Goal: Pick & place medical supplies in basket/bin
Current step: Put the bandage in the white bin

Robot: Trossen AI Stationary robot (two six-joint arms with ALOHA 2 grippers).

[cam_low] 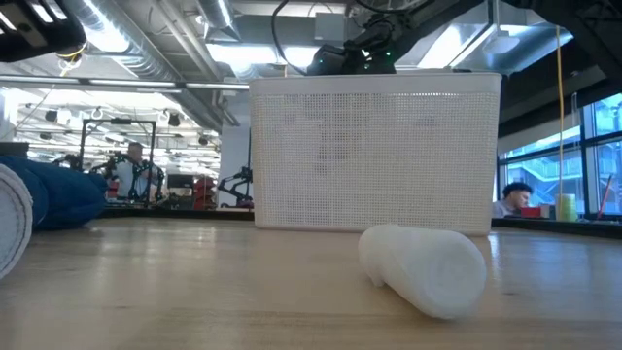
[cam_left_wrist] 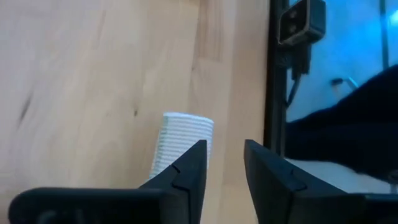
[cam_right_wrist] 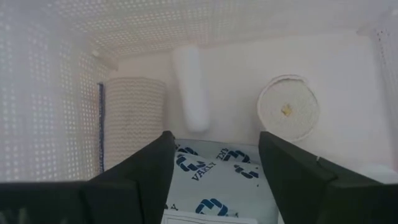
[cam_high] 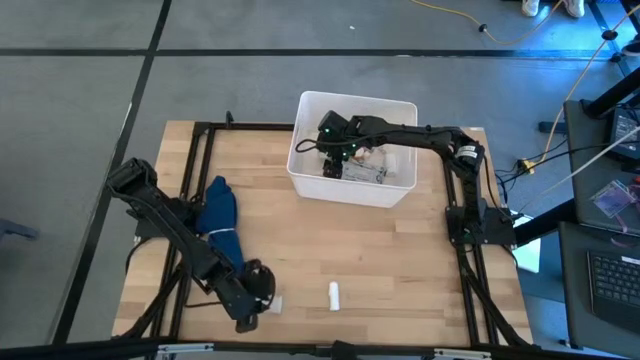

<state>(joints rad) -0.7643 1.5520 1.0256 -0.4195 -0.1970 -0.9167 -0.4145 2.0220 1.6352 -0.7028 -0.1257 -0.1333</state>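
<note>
The white perforated basket (cam_high: 392, 190) stands at the table's far side. My right gripper (cam_right_wrist: 214, 165) hangs inside it, open, over a clear packet with blue print (cam_right_wrist: 214, 177). Beyond that lie a ribbed bandage roll (cam_right_wrist: 134, 118), a white tube (cam_right_wrist: 189, 93) and a round white roll (cam_right_wrist: 289, 109). My left gripper (cam_left_wrist: 224, 165) stands slightly open at the table's near left, nothing between its fingers. A white ribbed roll (cam_left_wrist: 180, 140) lies on the wood close beside one of its fingers. A white bottle (cam_high: 335, 295) lies on its side near the front edge.
A dark blue cloth (cam_high: 218, 225) lies bunched on the table's left half, beside the left arm. A black frame rail (cam_left_wrist: 277, 93) runs along the table edge close to my left gripper. Bare wood lies between the basket and the white bottle (cam_low: 428, 267).
</note>
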